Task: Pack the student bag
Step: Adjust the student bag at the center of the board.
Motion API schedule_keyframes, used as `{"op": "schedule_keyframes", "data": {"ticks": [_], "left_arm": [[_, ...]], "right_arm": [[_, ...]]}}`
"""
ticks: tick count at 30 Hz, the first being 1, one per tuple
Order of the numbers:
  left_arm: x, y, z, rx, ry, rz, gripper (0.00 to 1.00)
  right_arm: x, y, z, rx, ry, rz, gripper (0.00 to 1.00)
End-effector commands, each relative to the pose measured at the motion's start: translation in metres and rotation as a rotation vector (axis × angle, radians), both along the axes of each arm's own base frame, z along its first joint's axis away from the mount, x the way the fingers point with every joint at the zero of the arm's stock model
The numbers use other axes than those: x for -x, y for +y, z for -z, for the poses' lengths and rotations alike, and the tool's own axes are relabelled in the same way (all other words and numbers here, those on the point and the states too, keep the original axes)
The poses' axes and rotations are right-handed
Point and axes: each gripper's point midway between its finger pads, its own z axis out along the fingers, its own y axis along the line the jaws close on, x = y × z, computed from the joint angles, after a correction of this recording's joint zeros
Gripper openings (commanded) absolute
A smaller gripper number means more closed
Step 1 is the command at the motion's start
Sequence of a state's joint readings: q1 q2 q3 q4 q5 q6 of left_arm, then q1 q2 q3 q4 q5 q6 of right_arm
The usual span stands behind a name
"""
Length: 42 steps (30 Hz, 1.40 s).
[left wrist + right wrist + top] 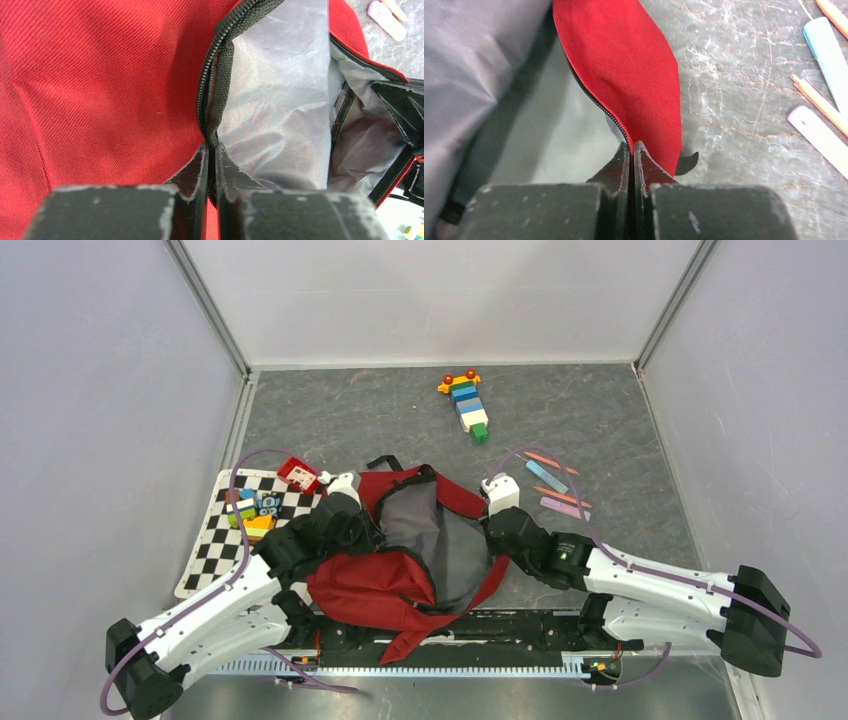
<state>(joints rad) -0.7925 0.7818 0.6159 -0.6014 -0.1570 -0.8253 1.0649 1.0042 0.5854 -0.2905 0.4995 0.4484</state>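
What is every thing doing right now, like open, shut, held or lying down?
student bag, unzipped, mouth held open, grey lining showing
left jaws, shut on the bag's zipper edge
right jaws, shut on the bag's opposite edge
block tower, lying on its side
colored sticks, lying loose

My left gripper (211, 146): black jaws pinched onto the zipper edge of the dark-red fabric backpack (100, 90).
My right gripper (631, 145): pinched onto its red rim.

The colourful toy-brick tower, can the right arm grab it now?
Probably not yet. The right arm's fingers are shut on the rim of the dark-red fabric backpack. They'd need to let go first; nothing seems to block the way to the colourful toy-brick tower.
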Motion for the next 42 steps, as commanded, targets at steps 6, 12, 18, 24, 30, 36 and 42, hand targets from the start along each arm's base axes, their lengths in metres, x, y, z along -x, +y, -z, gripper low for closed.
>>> {"op": "schedule_keyframes", "data": {"ticks": [6, 12, 18, 24, 30, 36, 42], "left_arm": [[-0.039, -0.022, -0.051, 0.082, -0.173, 0.001, 0.02], [-0.053, -0.040, -0.075, 0.083, -0.218, 0.061, 0.02], [-0.059, -0.064, -0.084, 0.112, -0.225, 0.157, 0.02], [-0.050, -0.101, -0.086, 0.199, -0.206, 0.263, 0.02], [-0.028, -0.139, -0.075, 0.188, -0.182, 0.326, 0.02], [-0.008, -0.168, -0.056, 0.172, -0.146, 0.374, 0.02], [0.003, -0.188, -0.054, 0.119, -0.165, 0.445, 0.20]], "right_arm": [[-0.043, 0.039, -0.043, -0.272, -0.121, 0.135, 0.00], [-0.071, 0.035, -0.044, -0.272, -0.126, 0.196, 0.00], [-0.078, 0.018, -0.046, -0.441, -0.098, 0.291, 0.00], [-0.076, 0.001, -0.035, -0.515, -0.084, 0.365, 0.00], [-0.075, -0.014, -0.032, -0.498, -0.103, 0.396, 0.00], [-0.071, -0.033, -0.036, -0.450, -0.146, 0.422, 0.05], [-0.067, -0.042, -0.047, -0.417, -0.177, 0.405, 0.18]]}}
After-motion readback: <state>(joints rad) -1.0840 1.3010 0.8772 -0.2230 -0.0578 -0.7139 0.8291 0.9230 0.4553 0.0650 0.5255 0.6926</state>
